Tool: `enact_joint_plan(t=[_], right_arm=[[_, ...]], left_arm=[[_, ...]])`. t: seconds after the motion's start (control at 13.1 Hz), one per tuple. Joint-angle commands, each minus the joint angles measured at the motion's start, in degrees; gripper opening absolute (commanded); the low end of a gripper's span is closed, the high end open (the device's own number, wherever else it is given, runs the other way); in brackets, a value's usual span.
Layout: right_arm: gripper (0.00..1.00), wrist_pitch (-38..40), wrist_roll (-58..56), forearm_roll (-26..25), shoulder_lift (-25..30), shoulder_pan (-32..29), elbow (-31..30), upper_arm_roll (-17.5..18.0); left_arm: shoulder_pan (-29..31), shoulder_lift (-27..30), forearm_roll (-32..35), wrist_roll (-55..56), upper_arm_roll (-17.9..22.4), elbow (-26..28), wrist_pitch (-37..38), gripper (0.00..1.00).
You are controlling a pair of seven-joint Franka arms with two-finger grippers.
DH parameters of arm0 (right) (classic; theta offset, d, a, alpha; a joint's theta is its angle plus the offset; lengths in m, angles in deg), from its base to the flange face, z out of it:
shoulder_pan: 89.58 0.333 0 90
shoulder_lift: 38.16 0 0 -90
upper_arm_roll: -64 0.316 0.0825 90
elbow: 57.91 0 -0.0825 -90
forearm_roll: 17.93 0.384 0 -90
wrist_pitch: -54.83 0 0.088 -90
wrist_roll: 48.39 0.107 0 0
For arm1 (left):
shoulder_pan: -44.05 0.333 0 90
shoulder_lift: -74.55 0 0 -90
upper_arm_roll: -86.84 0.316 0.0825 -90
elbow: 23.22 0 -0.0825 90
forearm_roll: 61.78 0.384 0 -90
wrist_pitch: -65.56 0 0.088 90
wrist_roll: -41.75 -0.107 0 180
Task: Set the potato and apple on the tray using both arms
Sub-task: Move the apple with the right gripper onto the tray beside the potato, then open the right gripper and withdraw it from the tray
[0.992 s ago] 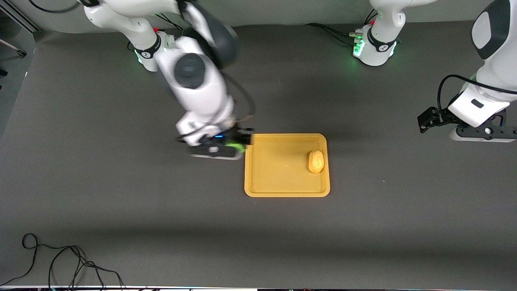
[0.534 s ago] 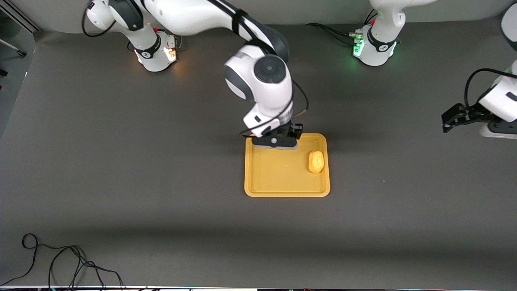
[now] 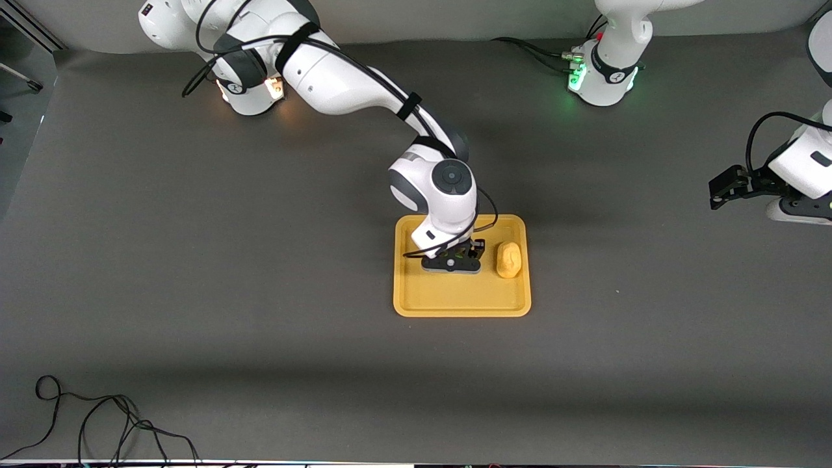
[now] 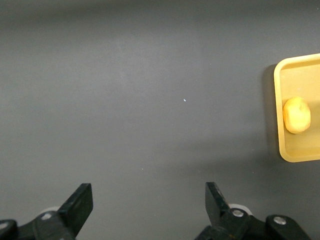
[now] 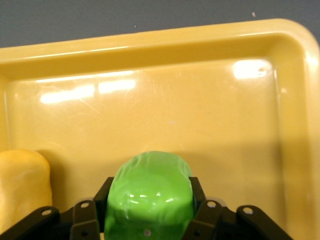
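The yellow-orange tray [image 3: 416,302] lies mid-table. The tan potato [image 3: 508,259] rests in it near the rim toward the left arm's end; it also shows in the left wrist view [image 4: 296,115] and the right wrist view [image 5: 22,185]. My right gripper [image 3: 455,260] is low over the tray's middle, beside the potato, shut on the green apple [image 5: 150,192], which the hand hides in the front view. The tray floor [image 5: 190,110] fills the right wrist view. My left gripper [image 3: 725,192] is open and empty, waiting at the left arm's end, its fingers [image 4: 77,207] wide apart.
The tray's corner [image 4: 295,67] shows in the left wrist view over bare dark mat. A black cable [image 3: 97,416] loops on the mat near the front camera at the right arm's end. Both arm bases stand along the table's back edge.
My right arm has swung from beside the tray's edge to over the tray's middle and lowered, carrying the apple. The left arm has drawn back a little toward its end.
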Motion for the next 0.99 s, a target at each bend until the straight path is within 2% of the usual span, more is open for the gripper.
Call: enact_joint_plan(t=[0.0, 0.15, 0.31, 0.69, 0.92], right_arm=[[0.99, -1.4, 1.9, -0.9, -1.9, 0.3, 2.6, -0.6], [1.0, -0.8, 1.9, -1.0, -0.5, 0.2, 2.7, -0.7], [1.0, 4.1, 1.8, -0.8, 3.8, 0.1, 2.8, -1.0], [1.0, 22.6, 0.9, -0.8, 20.4, -0.8, 2.8, -1.4], [1.0, 33.3, -6.0, -0.7, 29.1, -4.9, 2.1, -1.2]], left_arm=[[-0.5, 0.3, -0.5, -0.7, -0.3, -0.4, 1.4, 1.0], [-0.5, 0.9, -0.1, -0.4, -0.6, -0.6, 3.7, 1.0], [0.0, 0.9, -0.1, -1.2, -0.3, -1.2, 3.6, 1.0], [0.2, 0.8, -0.4, -1.2, 0.3, -1.8, 3.6, 1.0], [0.1, 0.8, -0.4, -1.1, 0.3, -1.8, 4.0, 1.0]])
